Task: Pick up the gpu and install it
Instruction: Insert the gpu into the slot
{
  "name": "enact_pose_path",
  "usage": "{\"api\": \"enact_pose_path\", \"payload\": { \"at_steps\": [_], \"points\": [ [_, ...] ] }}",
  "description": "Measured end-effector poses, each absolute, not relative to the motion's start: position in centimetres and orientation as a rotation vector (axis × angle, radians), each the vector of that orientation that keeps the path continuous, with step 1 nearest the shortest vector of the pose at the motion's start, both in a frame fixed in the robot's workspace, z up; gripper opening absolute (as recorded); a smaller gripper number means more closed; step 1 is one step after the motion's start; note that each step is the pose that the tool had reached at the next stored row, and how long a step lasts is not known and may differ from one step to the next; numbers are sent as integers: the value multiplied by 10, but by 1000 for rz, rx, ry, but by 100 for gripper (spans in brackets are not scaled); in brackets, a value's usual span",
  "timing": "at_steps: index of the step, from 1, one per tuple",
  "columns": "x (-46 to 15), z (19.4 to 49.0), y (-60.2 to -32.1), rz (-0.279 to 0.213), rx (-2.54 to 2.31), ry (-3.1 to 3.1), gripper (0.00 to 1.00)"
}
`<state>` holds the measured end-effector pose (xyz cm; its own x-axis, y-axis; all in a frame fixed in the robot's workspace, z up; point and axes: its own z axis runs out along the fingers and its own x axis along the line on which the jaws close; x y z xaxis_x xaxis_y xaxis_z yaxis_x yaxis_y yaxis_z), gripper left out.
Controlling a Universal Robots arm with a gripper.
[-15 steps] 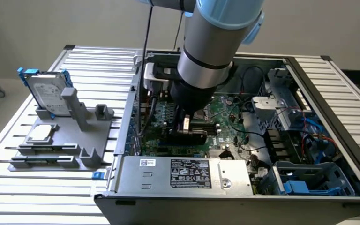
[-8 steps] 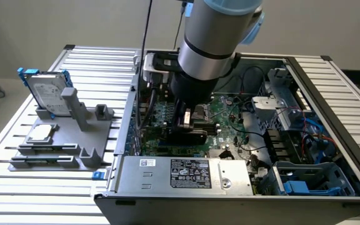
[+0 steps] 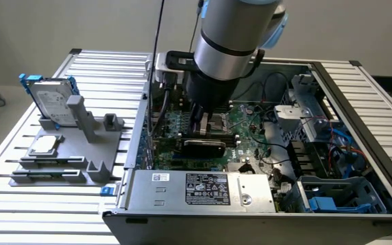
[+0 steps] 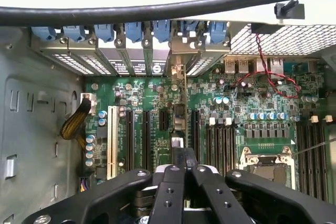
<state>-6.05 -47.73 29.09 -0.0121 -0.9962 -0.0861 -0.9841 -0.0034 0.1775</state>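
Note:
The gpu [image 3: 203, 147] stands on edge inside the open computer case [image 3: 135, 127], its black cooler side showing just under the arm. In the wrist view I look down its thin top edge: the gpu [image 4: 178, 124] runs from the rear slot brackets toward my fingers, over the slots of the green motherboard [image 4: 252, 114]. My gripper [image 4: 181, 169] has its black fingers [image 4: 168, 187] drawn together on that edge. From outside, the gripper [image 3: 206, 130] reaches straight down into the case onto the card.
On the table at the exterior view's left, a grey fixture [image 3: 94, 153] holds a blue-framed hard drive [image 3: 49, 102] and a small silver chip [image 3: 45, 145]. A power supply [image 3: 203, 189] lines the case's near side. A black cable [image 4: 157, 9] hangs across above the board; the CPU socket [image 4: 268, 163] is beside the card.

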Motion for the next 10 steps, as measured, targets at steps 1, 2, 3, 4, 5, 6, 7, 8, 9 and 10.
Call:
{"api": "enact_pose_path", "payload": {
  "at_steps": [1,2,3,4,5,6,7,8,9,10],
  "points": [
    [-61,291,-477,-286,2163,-2173,11],
    [-61,291,-477,-281,2166,-2175,11],
    [-61,291,-477,-272,2171,-2179,11],
    [-61,291,-477,-257,2178,-2186,11],
    [-61,291,-476,-239,2188,-2194,11],
    [-61,291,-476,-224,2197,-2201,11],
    [-61,290,-475,-218,2200,-2204,11],
    [-61,290,-475,-218,2200,-2204,11],
    [-61,290,-475,-218,2200,-2204,11],
    [-61,290,-475,-218,2200,-2204,11]
  ]
}}
